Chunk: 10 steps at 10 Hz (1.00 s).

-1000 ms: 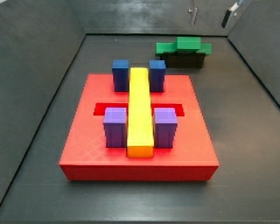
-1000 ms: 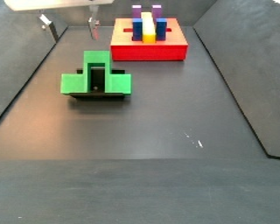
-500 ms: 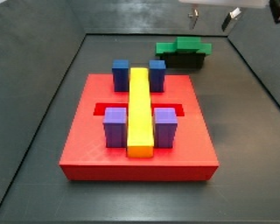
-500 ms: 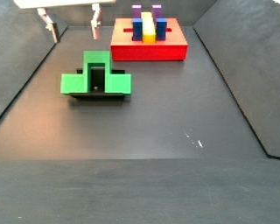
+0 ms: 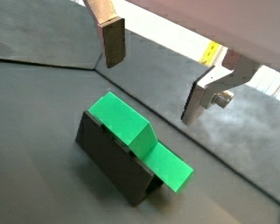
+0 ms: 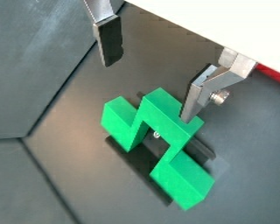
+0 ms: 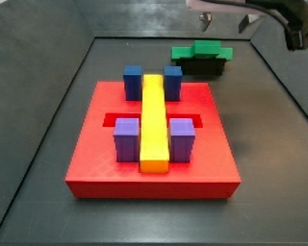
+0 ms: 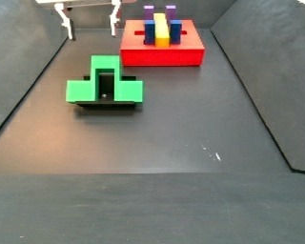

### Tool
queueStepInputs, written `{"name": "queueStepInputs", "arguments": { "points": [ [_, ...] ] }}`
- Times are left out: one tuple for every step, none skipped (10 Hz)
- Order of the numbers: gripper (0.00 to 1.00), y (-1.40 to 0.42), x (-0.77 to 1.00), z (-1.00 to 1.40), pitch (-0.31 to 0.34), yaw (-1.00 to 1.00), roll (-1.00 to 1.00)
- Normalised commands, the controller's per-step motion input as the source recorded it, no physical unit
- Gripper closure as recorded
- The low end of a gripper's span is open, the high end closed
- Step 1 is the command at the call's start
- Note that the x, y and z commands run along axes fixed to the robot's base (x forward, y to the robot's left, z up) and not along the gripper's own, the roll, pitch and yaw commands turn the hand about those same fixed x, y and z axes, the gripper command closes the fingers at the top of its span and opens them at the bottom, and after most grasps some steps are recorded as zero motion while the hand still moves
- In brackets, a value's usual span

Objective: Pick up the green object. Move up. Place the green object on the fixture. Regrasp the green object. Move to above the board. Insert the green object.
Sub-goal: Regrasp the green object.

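The green object (image 7: 199, 51) rests on the dark fixture (image 7: 203, 67) at the back of the floor, beyond the red board (image 7: 113, 165). In a side view the green object (image 8: 104, 88) sits atop the fixture (image 8: 106, 106), with the board (image 8: 162, 56) behind. My gripper (image 7: 229, 21) hangs open well above the piece, touching nothing. In both wrist views the fingers stand wide apart above the green object: gripper (image 5: 156, 74) with the green object (image 5: 136, 140) on the fixture (image 5: 108, 159) beyond, and gripper (image 6: 152, 70) over the green object (image 6: 154, 140).
The board carries blue blocks (image 7: 151, 79), purple blocks (image 7: 154, 136) and a long yellow bar (image 7: 154, 120). Grey walls (image 7: 41, 77) slope up around the dark floor (image 8: 181, 162).
The open gripper has shifted slightly sideways above the green object, and more of the arm now shows in a side view. The green object has not moved.
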Motion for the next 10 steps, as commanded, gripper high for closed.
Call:
{"name": "queueStepInputs", "arguments": {
  "points": [
    [0.0, -0.04, 0.04, -0.25, 0.0, 0.0, 0.07],
    [0.0, -0.06, 0.11, -0.27, 0.0, -0.09, 0.26],
    [0.0, -0.03, 0.02, -0.26, 0.0, -0.16, 0.43],
    [0.0, -0.01, 0.0, -0.25, 0.0, -0.12, 0.52],
    [0.0, 0.0, -0.06, -0.23, 0.0, -0.03, 0.51],
    [0.0, 0.0, -0.14, -0.21, 0.0, 0.0, 0.49],
    [0.0, 0.04, -0.27, -0.06, 0.0, -0.01, 0.21],
    [0.0, 0.05, -0.41, 0.0, 0.0, -0.04, 0.01],
    [0.0, 0.0, -0.31, 0.0, -0.046, -0.03, 0.09],
    [0.0, 0.0, -0.04, -0.1, -0.054, 0.0, 0.18]
  ]
}}
